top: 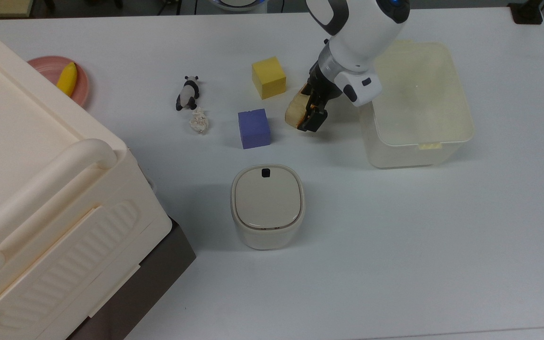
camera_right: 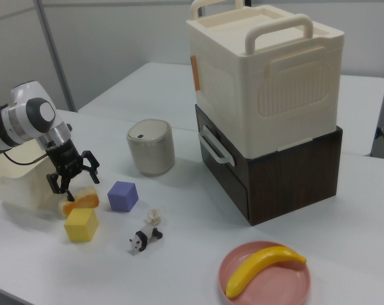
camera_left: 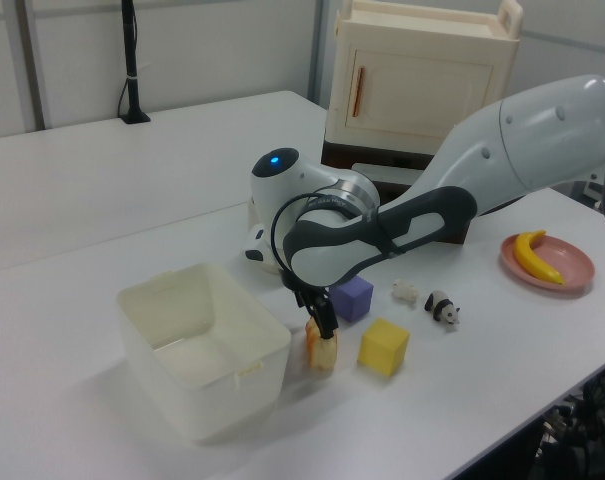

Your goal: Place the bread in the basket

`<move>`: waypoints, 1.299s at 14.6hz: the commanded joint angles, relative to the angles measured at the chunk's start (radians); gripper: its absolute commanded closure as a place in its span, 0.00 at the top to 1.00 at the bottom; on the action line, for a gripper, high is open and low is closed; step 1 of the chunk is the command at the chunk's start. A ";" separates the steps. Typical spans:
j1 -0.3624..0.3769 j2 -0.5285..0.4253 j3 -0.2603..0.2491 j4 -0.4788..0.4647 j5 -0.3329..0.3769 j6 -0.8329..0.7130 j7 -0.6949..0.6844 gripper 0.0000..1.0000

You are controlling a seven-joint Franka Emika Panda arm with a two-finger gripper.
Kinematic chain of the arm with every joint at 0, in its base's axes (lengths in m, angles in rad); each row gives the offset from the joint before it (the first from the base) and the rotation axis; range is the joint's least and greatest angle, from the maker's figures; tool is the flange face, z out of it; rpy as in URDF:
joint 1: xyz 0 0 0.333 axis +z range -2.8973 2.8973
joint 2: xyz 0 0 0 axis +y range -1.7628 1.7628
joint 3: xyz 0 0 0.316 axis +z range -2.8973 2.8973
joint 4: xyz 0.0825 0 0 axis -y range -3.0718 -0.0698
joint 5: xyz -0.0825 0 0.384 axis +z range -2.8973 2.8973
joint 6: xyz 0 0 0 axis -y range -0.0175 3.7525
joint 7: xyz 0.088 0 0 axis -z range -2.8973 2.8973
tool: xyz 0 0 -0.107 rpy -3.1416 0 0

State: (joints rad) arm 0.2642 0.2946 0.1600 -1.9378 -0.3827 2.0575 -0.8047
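Orange-crusted, one bread (top: 295, 111) lies on the table beside one basket (top: 418, 141), between it and two cubes, yellow (top: 268, 77) and purple (top: 254, 128). One gripper (camera_right: 71, 176) stands spread open over the loaf, partly hiding it in the top view.

Open table (top: 395, 236) on the top view's lower right, free to pass. Bread (top: 294, 109) boxed in: yellow cube (top: 268, 77) and purple cube (top: 254, 128) near on the top view's left, basket (top: 461, 137) wall close on the right. Gap btwn bread and basket looks narrow, prob. passable. Lidded bin (top: 267, 205) stands well below.
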 commanded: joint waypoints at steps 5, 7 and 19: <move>-0.008 0.003 0.044 0.088 0.001 -0.035 0.629 1.00; -0.013 0.003 0.044 0.163 0.051 -0.158 0.662 1.00; -0.085 -0.020 0.042 0.151 0.281 -0.249 1.084 1.00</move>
State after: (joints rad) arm 0.2122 0.2931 0.1963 -1.7635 -0.1800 1.8232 0.2129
